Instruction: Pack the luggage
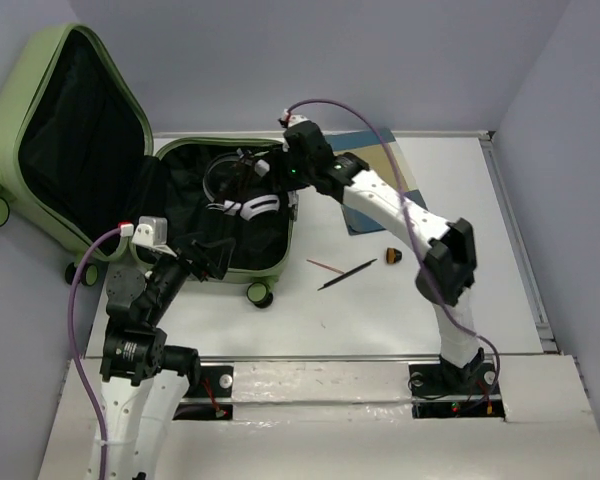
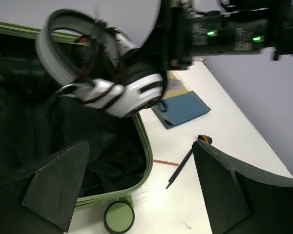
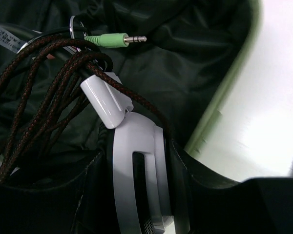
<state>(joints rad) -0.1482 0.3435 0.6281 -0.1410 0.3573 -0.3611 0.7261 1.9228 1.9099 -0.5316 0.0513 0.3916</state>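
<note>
no brand or word comes through clearly for me. the only print is a small white label (image 3: 2, 35) on the cable bundle and some white lettering on my right arm, all too fine to make out.

the luggage (image 1: 10, 150) is a light-green hard shell with rounded corners. it lies open at the far left of the white tabletop (image 1: 380, 320), lid propped up towards the left wall. both halves are lined in creased black fabric. a green-and-black caster wheel (image 2: 118, 217) sticks out at its near corner.

my right claw (image 3: 136, 190) is clamped on a white headset (image 2: 132, 95), gripping one ear cup and holding it over the right edge of the open case. a dark red braided cable (image 3: 39, 97) is looped round the headset, and its pale green jack plug (image 3: 117, 38) points out over the lining.

my left claw (image 2: 141, 187) has its fingers wide apart with nothing between them, at the near rim of the case.

on the tabletop to the right of the case lie a thin red stick (image 1: 325, 266), a black pen (image 1: 345, 275) and a small orange-and-black item (image 1: 391, 256). a blue folder (image 1: 380, 210) sits beyond them.
</note>
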